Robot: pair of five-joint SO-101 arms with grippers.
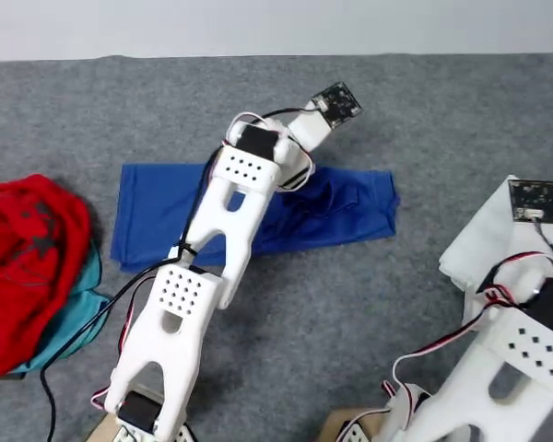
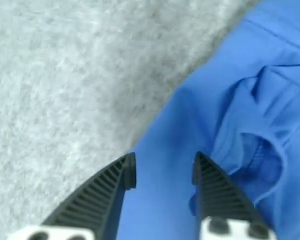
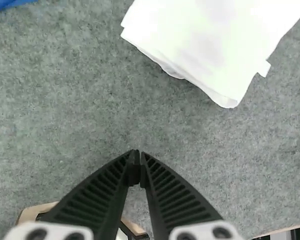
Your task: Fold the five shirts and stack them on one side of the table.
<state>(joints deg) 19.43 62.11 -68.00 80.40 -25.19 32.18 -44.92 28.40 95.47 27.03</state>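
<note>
Hovering over the part-folded blue shirt [image 1: 157, 216] with left jaws parted, right jaws closed empty; white shirt [image 1: 484, 244] looks folded, red shirt [image 1: 28, 258] and teal shirt [image 1: 83, 308] lie heaped, unfolded

blue shirt [image 1: 157, 216]: cloth | table [image 1: 442, 120]: rough carpet | left arm [image 1: 241, 198]: matt plastic

The bench [image 1: 442, 120] is mottled grey. Blue shirt [image 1: 155, 216], teal shirt [image 1: 86, 308], white shirt [image 1: 484, 244]: plain; red shirt [image 1: 28, 276]: dark print.
</note>
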